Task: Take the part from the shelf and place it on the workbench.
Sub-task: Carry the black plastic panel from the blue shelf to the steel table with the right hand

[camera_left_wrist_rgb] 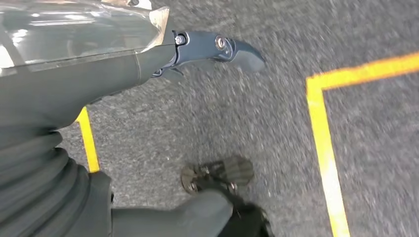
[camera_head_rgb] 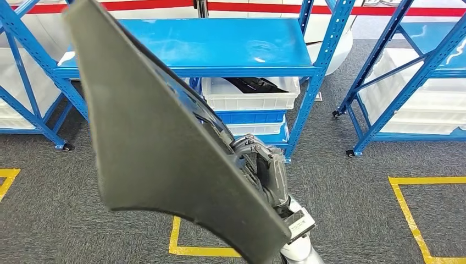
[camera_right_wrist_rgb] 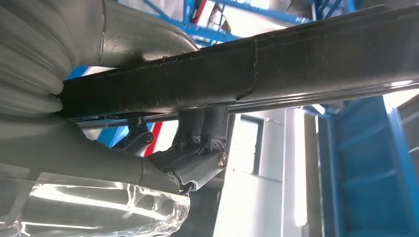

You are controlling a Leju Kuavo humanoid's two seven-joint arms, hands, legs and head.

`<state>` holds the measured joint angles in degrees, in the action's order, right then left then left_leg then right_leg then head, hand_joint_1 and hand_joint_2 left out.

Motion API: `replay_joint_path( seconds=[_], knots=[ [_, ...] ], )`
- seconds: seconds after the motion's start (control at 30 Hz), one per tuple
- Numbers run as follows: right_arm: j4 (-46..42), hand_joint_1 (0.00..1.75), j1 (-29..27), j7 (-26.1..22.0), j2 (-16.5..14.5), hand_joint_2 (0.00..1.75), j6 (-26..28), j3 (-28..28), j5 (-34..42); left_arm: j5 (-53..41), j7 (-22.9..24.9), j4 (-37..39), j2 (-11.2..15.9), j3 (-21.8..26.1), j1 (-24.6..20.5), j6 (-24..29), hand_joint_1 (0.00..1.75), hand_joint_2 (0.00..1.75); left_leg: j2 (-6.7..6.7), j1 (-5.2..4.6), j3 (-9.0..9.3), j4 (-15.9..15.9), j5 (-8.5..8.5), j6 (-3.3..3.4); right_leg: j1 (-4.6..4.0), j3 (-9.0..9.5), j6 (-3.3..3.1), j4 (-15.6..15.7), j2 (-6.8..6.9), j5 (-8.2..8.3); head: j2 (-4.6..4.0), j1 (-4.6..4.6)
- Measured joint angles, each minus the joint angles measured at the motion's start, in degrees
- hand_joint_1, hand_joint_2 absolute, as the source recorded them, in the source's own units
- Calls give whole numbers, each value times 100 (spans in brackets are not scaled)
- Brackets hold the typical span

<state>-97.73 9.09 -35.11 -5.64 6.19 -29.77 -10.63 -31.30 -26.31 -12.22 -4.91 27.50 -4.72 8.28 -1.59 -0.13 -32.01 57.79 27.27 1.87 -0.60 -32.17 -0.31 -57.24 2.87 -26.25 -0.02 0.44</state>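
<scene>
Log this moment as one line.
right hand: holds part, lifted before shelf | left hand: holds nothing, over floor | white bin: on lower shelf level | placement: not yet done

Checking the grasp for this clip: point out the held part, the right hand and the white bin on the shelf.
part [camera_head_rgb: 159, 137], head view, middle of its broad grey face.
right hand [camera_head_rgb: 264, 165], head view, grey knuckles behind the part's edge.
white bin [camera_head_rgb: 250, 100], head view, front wall under the blue shelf.

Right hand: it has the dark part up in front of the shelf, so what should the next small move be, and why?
Probably turn away toward the workbench. The right hand grips the dark part, lifted off the blue shelf; no workbench is in view, so release would be premature.
</scene>
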Motion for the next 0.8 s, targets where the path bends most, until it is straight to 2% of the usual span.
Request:
replay_joint_path(
  seconds=[0.07,0.1,0.13,0.2,0.23,0.27,0.3,0.37,0.4,0.43,0.47,0.53,0.6,0.67,0.73,0.77,0.8],
  knots=[
    [14,171,23,-13,-10,175,0,-25,13,1,13,0,19,19,29,12,0,175,55,24,9,-64,-66,52,0,-32,45,-37,-7,-29,0,1],
    [22,171,28,-33,-11,175,1,-34,22,4,26,0,26,27,39,16,0,175,82,42,7,-99,-107,82,3,-98,56,-169,-60,-114,0,3],
    [34,171,27,-66,-9,175,2,-39,32,19,39,0,32,42,46,20,0,175,109,61,2,-126,-142,104,15,-222,55,-435,-130,-258,0,10],
    [91,171,18,-141,-2,175,4,-55,45,92,57,0,42,103,64,31,0,175,173,60,-46,-130,-172,127,54,-565,43,-1219,-233,-616,0,23],
    [138,171,17,-172,0,175,3,-69,47,153,60,1,44,148,78,35,0,175,212,61,-65,-128,-181,124,75,-696,64,-1532,-246,-725,0,27],
    [193,171,26,-190,-3,175,2,-89,48,217,62,2,44,196,93,37,0,175,250,62,-77,-125,-189,118,94,-736,105,-1657,-251,-751,0,28],
    [259,171,56,-200,-17,175,1,-113,49,279,70,3,45,249,103,34,0,175,292,65,-84,-120,-196,109,116,-654,165,-1532,-256,-677,0,31],
    [413,171,178,-200,-85,175,-7,-167,56,375,123,4,45,353,104,16,0,175,375,71,-92,-98,-202,80,169,-241,279,-743,-330,-380,0,32],
    [493,171,261,-193,-138,175,-18,-192,65,402,175,4,45,400,96,7,0,175,417,63,-107,-76,-199,53,182,-43,296,-359,-381,-256,0,31],
    [565,171,345,-178,-194,175,-46,-214,81,417,244,4,45,442,88,4,0,175,448,56,-130,-56,-201,17,187,74,285,-117,-421,-184,0,28],
    [625,171,423,-153,-247,175,-80,-232,102,423,316,5,44,481,87,7,0,175,474,54,-155,-45,-209,-23,178,111,253,-25,-443,-164,0,25],
    [725,171,560,-98,-355,175,-149,-262,139,428,432,8,43,548,94,20,0,175,504,75,-190,-39,-226,-98,174,100,173,-22,-393,-134,0,22],
    [792,171,671,-68,-453,175,-184,-292,152,430,473,10,36,586,98,25,0,175,412,99,-262,97,-124,-159,205,106,82,2,-335,-103,0,9],
    [839,171,738,-61,-518,175,-203,-316,159,431,484,13,28,602,89,26,0,175,264,117,-537,695,217,-216,209,110,14,16,-256,-95,0,-24],
    [888,171,755,-60,-538,175,-208,-325,166,431,490,14,27,621,90,26,0,175,204,134,-903,1462,536,-261,188,107,-4,14,-168,-101,0,-41],
    [915,171,756,-60,-540,175,-208,-327,167,431,492,15,26,632,96,26,0,175,191,139,-991,1632,556,-272,183,106,-5,13,-127,-103,0,-41],
    [936,171,757,-59,-544,175,-208,-328,167,431,494,16,26,645,103,26,0,175,176,144,-963,1571,464,-277,181,108,-4,12,-90,-104,0,-42]
  ],
)
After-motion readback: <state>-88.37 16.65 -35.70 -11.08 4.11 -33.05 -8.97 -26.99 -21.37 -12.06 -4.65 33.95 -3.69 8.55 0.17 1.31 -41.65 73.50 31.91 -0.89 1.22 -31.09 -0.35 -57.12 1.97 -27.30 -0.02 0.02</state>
